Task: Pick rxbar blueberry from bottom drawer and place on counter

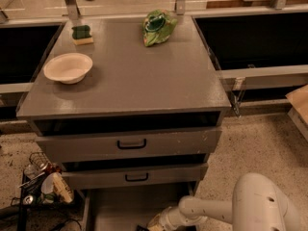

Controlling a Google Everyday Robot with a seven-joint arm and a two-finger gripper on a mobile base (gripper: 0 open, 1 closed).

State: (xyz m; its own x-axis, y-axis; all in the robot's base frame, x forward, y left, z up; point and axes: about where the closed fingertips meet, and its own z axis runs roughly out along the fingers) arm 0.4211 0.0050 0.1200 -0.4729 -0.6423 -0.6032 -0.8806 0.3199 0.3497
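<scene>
The bottom drawer [120, 206] is pulled open below the two closed drawers, and its grey floor shows. My gripper [153, 224] is down inside it at the frame's bottom edge, at the end of the white arm [207, 210]. A small dark shape [141, 228] lies at the bottom edge just left of the gripper. It is mostly cut off, so I cannot tell if it is the rxbar blueberry or if it is held. The counter [139, 81] is the wide grey top of the cabinet.
On the counter are a white bowl [68, 67] at the left, a green sponge [82, 34] behind it and a green bag [156, 27] at the back. Two black-handled drawers [131, 144] are shut. A wire basket of clutter [41, 182] stands on the floor at the left.
</scene>
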